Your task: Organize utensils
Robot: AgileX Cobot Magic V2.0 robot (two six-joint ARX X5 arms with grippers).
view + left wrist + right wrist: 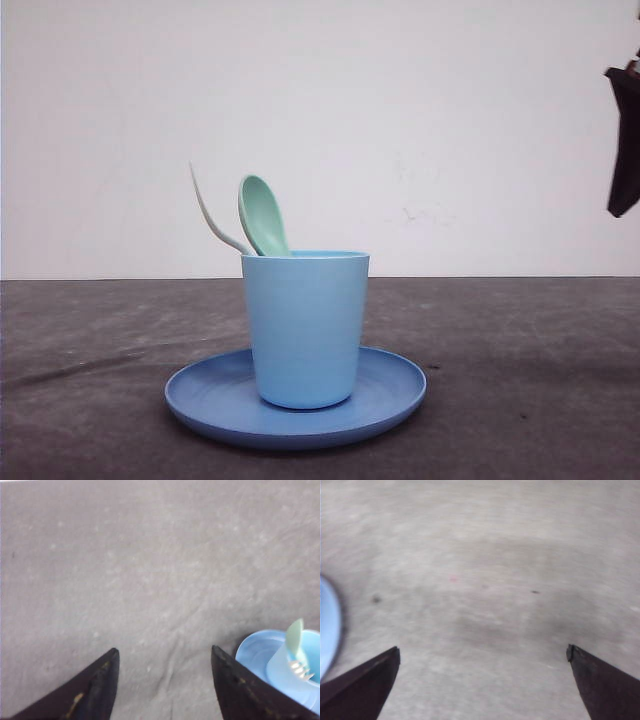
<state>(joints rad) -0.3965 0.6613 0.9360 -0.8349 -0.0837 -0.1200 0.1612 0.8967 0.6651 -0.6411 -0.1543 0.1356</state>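
Note:
The mint-green spoon (262, 214) and the white fork (210, 218) stand together in the light blue cup (305, 328), leaning left, their upper ends above the rim. The cup stands upright on the round blue plate (395, 392) in the middle of the table. In the left wrist view the spoon (295, 639) and the fork's tines (300, 669) show at the cup (283, 667). My left gripper (165, 649) hangs open over bare table beside the plate (255, 651). My right gripper (483, 648) is open too, with nothing between its fingers.
The table is a dark grey, mottled surface (520, 340) with a plain white wall behind. A dark part (624, 150) of one robot arm hangs high at the right edge of the front view. The plate's rim (327, 630) shows in the right wrist view.

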